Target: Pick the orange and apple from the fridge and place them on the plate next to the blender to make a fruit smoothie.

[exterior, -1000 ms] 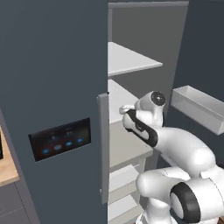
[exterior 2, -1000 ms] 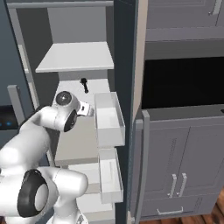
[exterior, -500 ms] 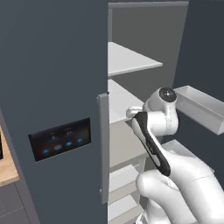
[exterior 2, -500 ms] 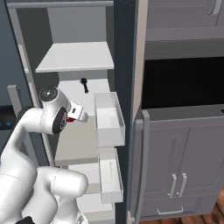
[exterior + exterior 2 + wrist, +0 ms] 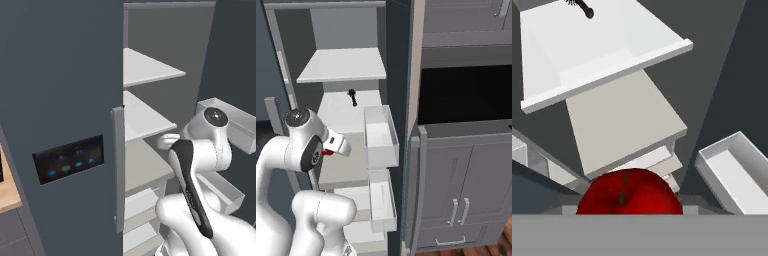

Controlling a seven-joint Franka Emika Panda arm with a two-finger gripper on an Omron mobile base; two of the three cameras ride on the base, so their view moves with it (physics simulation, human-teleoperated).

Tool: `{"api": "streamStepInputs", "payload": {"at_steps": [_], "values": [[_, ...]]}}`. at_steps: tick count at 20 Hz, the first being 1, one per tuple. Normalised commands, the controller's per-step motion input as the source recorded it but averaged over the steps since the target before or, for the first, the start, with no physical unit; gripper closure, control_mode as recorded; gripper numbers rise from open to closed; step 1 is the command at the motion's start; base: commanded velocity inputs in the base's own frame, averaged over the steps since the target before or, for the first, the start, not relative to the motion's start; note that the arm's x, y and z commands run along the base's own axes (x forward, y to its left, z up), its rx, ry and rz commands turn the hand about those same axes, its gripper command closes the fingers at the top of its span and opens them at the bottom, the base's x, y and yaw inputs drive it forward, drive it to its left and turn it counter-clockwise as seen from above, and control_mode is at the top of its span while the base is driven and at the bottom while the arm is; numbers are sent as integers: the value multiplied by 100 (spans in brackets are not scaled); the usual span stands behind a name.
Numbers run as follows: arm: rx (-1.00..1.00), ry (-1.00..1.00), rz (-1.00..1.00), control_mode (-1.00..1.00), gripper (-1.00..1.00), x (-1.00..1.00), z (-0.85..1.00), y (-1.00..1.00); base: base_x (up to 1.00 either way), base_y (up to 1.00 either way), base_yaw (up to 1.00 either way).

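The pincer point(image 5: 331, 151) is clenched on the red apple point(image 5: 629, 192), which sits right between its tips. The fridge point(image 5: 60, 100) shelves lie just ahead. If the arm swings fast, the apple could bump the door bin point(image 5: 378, 137) and slip out.

2 base views flank the arm, sharing the fridge point(image 5: 65, 100) shelves; hand view looks close.

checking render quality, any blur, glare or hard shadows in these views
Left base view: sharp, flat light, soft shade inside the fridge. Right base view: sharp, no glare. Hand view: the apple is crisp with faint sheen, cut off at the bottom.
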Motion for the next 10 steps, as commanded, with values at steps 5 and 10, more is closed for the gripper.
{"api": "streamStepInputs", "payload": {"at_steps": [5, 10], "values": [[0, 2, -6, -100, 100, -83, 0, 0, 0, 0, 0], [0, 0, 0, -100, 100, -45, -19, 0, 0, 0, 0]]}}
